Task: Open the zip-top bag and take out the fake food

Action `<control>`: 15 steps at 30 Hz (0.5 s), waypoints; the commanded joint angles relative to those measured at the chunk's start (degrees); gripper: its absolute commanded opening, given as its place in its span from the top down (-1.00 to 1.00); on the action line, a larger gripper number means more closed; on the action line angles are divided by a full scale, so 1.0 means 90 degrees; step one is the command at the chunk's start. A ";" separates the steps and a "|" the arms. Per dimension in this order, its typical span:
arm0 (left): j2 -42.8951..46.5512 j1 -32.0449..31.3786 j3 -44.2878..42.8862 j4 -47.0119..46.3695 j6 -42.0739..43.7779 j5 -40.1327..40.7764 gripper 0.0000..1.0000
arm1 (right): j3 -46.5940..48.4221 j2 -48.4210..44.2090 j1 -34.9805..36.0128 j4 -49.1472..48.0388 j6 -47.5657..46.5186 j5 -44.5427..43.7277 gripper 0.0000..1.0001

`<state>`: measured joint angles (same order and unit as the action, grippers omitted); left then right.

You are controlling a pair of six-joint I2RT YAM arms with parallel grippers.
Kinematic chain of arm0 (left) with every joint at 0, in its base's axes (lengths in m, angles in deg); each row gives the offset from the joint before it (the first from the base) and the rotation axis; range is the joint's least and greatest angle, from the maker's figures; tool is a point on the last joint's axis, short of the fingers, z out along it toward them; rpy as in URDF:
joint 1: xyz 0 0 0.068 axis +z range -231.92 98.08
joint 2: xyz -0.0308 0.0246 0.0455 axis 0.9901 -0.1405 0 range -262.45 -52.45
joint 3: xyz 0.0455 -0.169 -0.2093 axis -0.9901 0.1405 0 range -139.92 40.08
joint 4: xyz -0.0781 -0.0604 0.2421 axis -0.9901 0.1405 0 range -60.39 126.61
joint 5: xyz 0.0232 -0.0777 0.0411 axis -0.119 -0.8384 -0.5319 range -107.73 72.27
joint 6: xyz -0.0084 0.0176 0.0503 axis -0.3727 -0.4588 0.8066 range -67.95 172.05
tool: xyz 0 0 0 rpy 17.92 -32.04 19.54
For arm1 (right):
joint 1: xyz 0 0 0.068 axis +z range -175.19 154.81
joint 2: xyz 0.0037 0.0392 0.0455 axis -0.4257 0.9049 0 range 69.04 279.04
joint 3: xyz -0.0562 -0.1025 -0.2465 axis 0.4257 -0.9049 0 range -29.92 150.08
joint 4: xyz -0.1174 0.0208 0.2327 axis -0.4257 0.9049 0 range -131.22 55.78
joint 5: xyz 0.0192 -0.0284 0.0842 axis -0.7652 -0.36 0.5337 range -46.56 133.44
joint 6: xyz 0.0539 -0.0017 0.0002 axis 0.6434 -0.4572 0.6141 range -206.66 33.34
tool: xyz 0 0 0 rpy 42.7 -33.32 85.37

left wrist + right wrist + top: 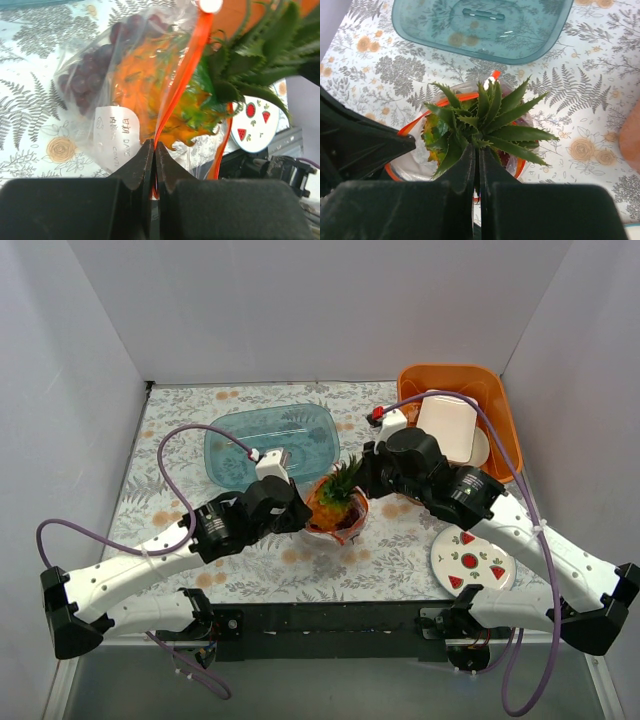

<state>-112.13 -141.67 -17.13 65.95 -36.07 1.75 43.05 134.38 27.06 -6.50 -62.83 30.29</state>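
CENTRE OF THE TABLETOP: I hold the bag (336, 527) upright between my two arms, midway between the far and near edges. Its mouth is pulled into an open ring. My left fingers (154, 150) are pressed together on the orange-red zip strip (186, 75) on the bag's left side. My right fingers (476, 155) are just as narrow and appear to pinch the pineapple's crown, though the leaves hide the exact contact.

The pineapple (485, 120) stands inside with its green crown poking out through the opening. Dark grapes (90, 70) lie pressed against the clear plastic beside it. I cannot see any small orange fruit from here.

The opening step looks done, and none of the food is out yet.

As I judge it, my right arm must next pull the pineapple out by its crown. The other must keep the bag from collapsing or tipping. The slack plastic may lift with the fruit unless it is held down firmly.

The teal tray (228, 452) sits toward the far left corner, and a watermelon plate (472, 562) lies by the near right edge.
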 commanded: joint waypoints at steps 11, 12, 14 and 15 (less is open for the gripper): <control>-0.0263 0.0807 -0.0088 0.0103 -0.0571 0.0589 1.00 | 0.0603 -0.0443 0.0435 -0.0137 -0.0080 0.0855 0.97; -0.0283 0.0847 -0.0137 0.0074 -0.0532 0.0560 1.00 | 0.0565 -0.0473 0.0435 -0.0118 -0.0070 0.0855 0.97; -0.0312 0.0954 -0.0176 0.0074 -0.0512 0.0520 1.00 | 0.0554 -0.0551 0.0445 -0.0127 -0.0090 0.0972 0.97; -0.0322 0.0984 -0.0176 0.0064 -0.0493 0.0501 1.00 | 0.0593 -0.0561 0.0445 -0.0108 -0.0099 0.1021 0.97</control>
<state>-114.68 -134.45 -16.98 66.96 -41.20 5.62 45.78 132.17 30.77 -4.29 -62.94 36.83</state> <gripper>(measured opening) 0.015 0.044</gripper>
